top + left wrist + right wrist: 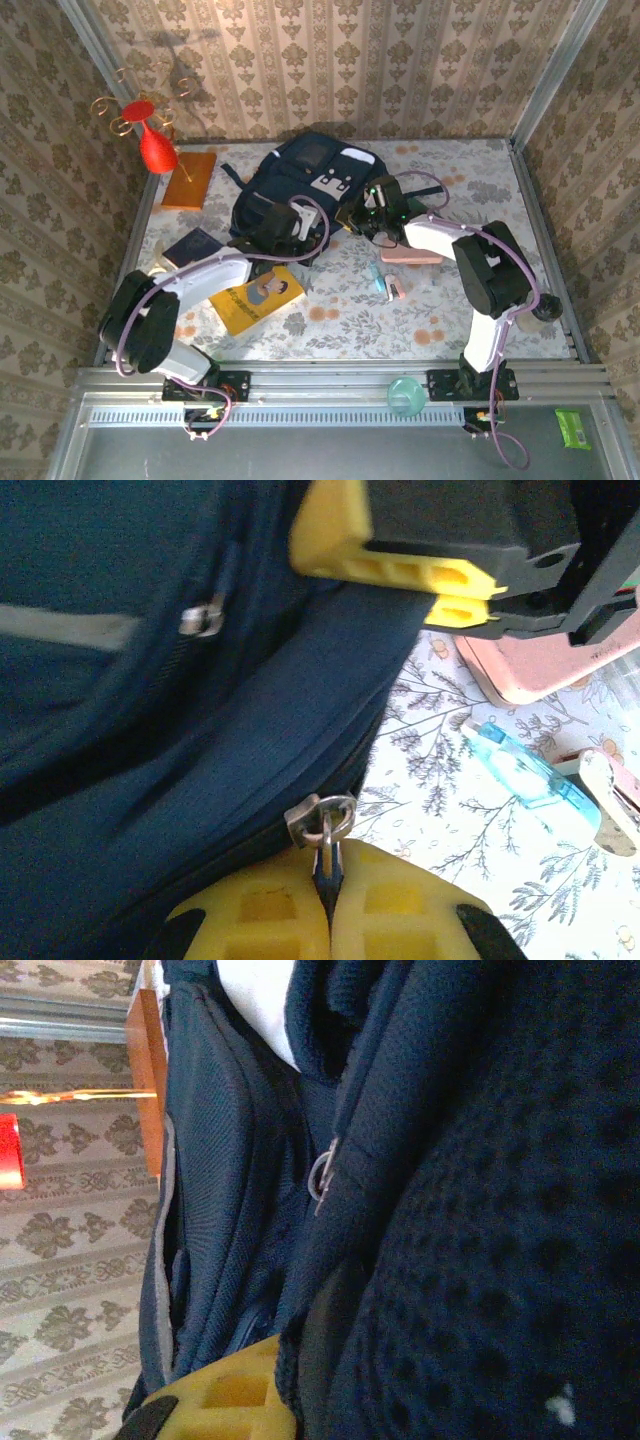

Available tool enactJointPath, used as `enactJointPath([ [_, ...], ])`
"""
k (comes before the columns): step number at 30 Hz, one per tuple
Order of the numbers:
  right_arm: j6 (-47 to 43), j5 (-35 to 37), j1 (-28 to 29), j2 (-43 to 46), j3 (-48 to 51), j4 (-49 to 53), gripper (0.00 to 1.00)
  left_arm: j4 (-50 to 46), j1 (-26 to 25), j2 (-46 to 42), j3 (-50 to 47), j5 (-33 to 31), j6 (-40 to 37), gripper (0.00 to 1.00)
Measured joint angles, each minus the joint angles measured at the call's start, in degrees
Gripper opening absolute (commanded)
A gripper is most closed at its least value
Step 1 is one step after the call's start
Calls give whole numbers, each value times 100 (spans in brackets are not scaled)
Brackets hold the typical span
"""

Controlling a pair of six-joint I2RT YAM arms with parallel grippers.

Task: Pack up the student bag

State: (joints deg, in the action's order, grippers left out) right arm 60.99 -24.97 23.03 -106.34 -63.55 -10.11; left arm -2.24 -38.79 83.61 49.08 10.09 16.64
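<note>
Our bag [310,165] lies flat on the far middle of the table [470,200], a little left of centre, with its pale front patch facing up. Both arms reach in to its near side.

Our left claw [283,228] sits at the bag's near edge. In the left wrist view the bag [150,730] covers the left side, and the left claw [328,900] is clenched, its two yellow fingers [250,910] pressed together on a metal zipper pull [322,825] at the seam of the navy fabric.

Our right claw [368,215] is at the bag's near right corner, just right of the left one. From the left wrist we see the right claw [470,592] clenched hard against the edge of the fabric; we cannot tell whether any cloth is pinched inside it. In the right wrist view one yellow finger [225,1390] lies against the bag [230,1210], with dark mesh close on the right.

On the table just right of and nearer than the bag lie a pink case [412,256] and a blue tape dispenser [381,280]. A yellow book [258,297] and a dark book [192,247] lie near left, apart from the bag.
</note>
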Motion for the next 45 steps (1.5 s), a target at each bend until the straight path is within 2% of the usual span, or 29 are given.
enactJointPath([
  [7,-413,-579,-730,63,-17,278,4,-229,756,-555,-337,15,-66,0],
  [10,-601,-730,-955,39,-201,682,10,-251,949,-601,-439,46,-68,0],
  [11,-671,-780,-1003,17,-326,837,16,-251,962,-599,-442,96,-68,0],
  [17,-964,-678,-1088,79,-616,1167,72,-122,776,-599,-415,345,96,0],
  [18,-1016,-579,-1088,170,-549,1228,77,-114,710,-597,-387,369,164,0],
  [23,-839,-129,-955,1176,330,1316,95,-122,409,-555,-170,415,402,0],
  [26,-562,164,-522,1716,706,1276,99,-149,264,-555,-22,431,461,0],
  [29,-229,472,59,1878,820,1062,100,-142,153,-557,52,431,479,0],
  [31,22,632,398,1840,835,841,99,-168,101,-557,52,431,479,0],
  [33,221,756,549,1716,826,605,91,-214,81,-557,52,426,479,0],
  [35,380,863,597,1484,763,494,78,-232,83,-557,50,409,479,0],
  [37,503,942,616,1209,649,468,52,-240,83,-557,46,369,479,0],
  [39,525,1003,612,1054,625,426,37,-236,92,-595,11,302,476,0],
  [43,494,920,544,1027,627,348,15,-254,103,-822,-168,216,472,0],
  [45,400,763,468,1047,627,345,9,-315,170,-922,-205,234,442,0],
])
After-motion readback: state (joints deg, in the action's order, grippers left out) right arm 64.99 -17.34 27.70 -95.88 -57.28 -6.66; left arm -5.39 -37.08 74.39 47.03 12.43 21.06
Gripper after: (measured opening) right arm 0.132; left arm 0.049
